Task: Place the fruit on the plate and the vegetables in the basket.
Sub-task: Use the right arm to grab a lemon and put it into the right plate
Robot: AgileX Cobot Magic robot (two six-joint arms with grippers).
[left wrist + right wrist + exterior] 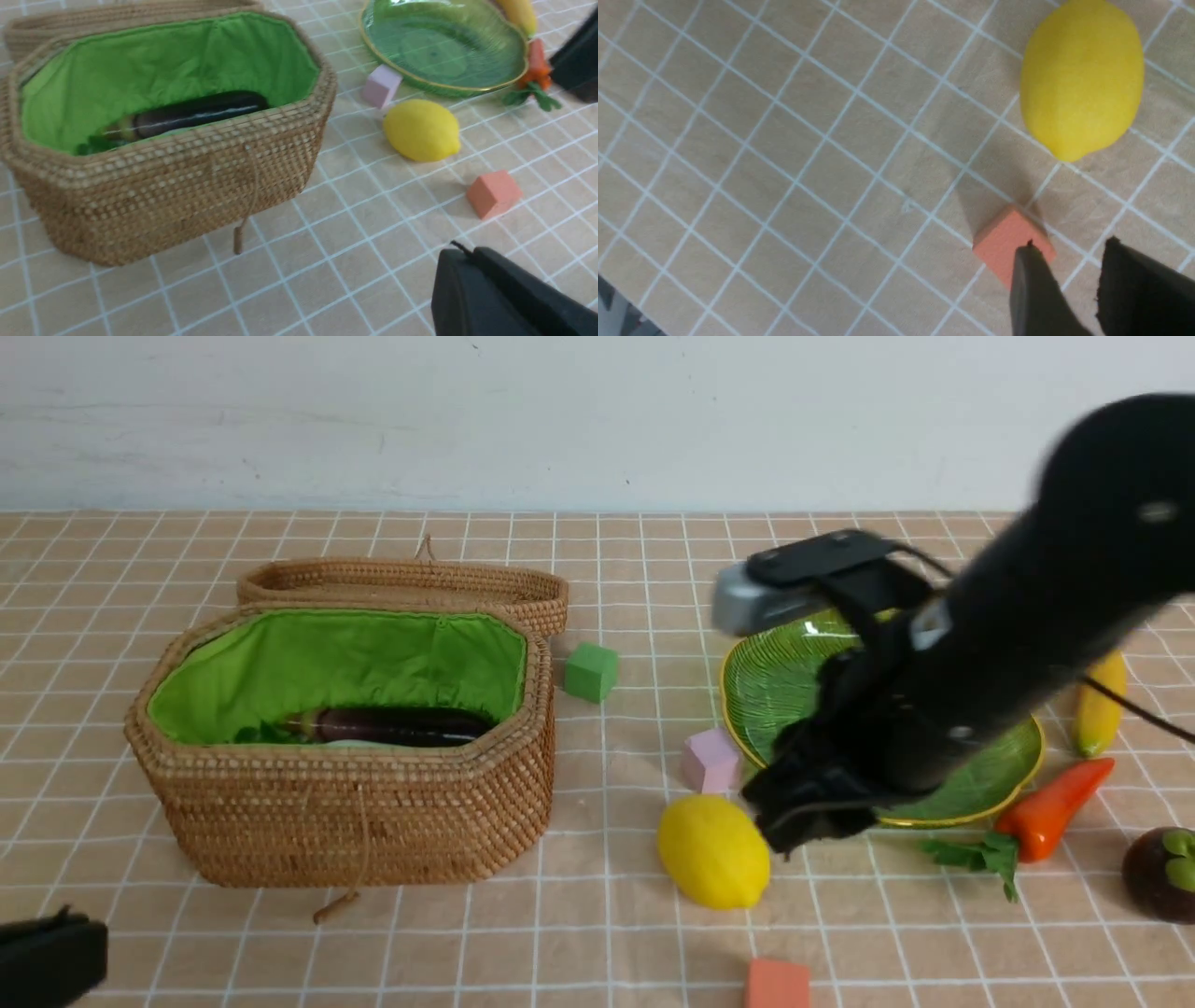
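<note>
Black left gripper (467, 261), cut off at the edge, is pinched closed. The right gripper (1071, 245) has a small gap, holding nothing, near the lemon (714, 851). The eggplant (392, 725) lies half hidden in the basket (345, 821).

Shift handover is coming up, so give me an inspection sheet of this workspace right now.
Surface: tan gridded tablecloth, flat.
Job's things: eggplant in basket; plate empty; lemon, banana, carrot, mangosteen on the cloth.
Clutter: green cube, pink cube, orange cube; wicker lid behind basket.
Grippers: left gripper shut, empty; right gripper open, empty, near lemon.
Cables: one thin black cable, right side.
Surroundings: white wall.
</note>
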